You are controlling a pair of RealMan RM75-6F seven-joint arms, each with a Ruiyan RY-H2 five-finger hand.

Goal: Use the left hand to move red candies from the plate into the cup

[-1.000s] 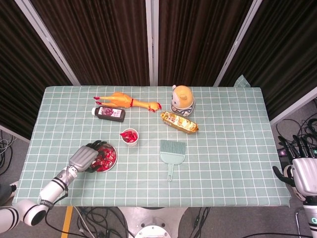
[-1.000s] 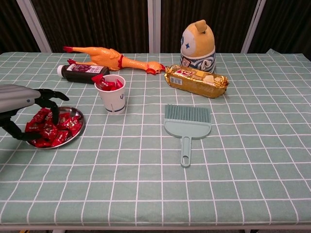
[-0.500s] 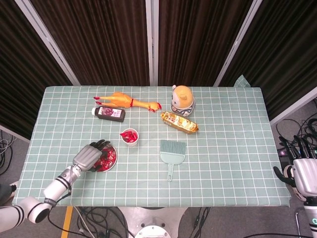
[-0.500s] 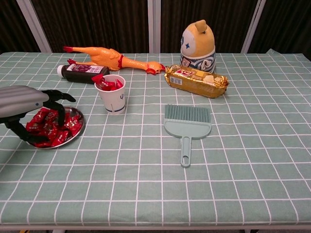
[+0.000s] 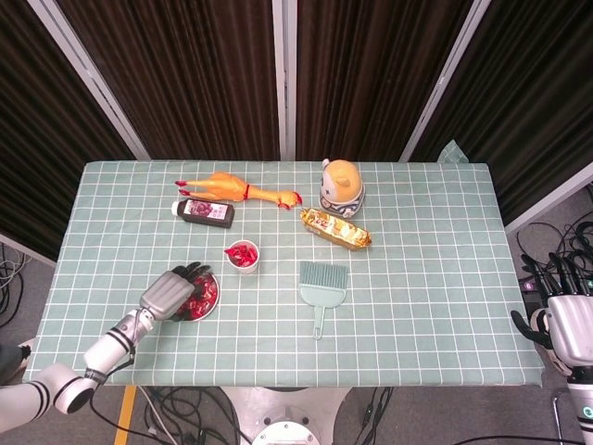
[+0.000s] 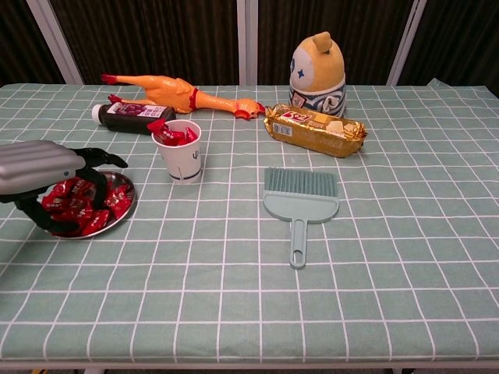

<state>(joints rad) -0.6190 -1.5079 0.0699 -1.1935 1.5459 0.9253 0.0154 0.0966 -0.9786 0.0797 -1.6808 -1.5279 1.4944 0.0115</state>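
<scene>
Step in hand: picking. The left hand [image 6: 43,167] sits over the plate [image 6: 123,209] of red candies [image 6: 78,204], near the front-left corner of the counter [image 5: 435,269]. Its dark fingers [image 6: 97,171] curl down into the pile, thumb below on the near side. Whether a candy is actually pinched cannot be told; the palm covers the contact zone in both views.

The cup [image 6: 180,151] stands just beyond and to the right of the plate, apart from it, with several red candies already showing above its rim. Task judged partly done; many candies remain on the plate.

Next move, as a judgement: close on one wrapper, lift clear of the plate rim, carry the hand toward the cup mouth and release above it. The cup is light and narrow, so a low approach risks knocking it.

The right hand [image 5: 567,324] hangs off the counter's right edge, fingers apart, holding nothing.

Hard to make out:
- left part of the plate, hidden by the hand in the chest view;
- most of the plate, under the hand in the head view;
- fingertip contact with individual wrappers, too small to resolve;
- right hand, cut off at the frame edge in the head view and absent from the chest view.
</scene>
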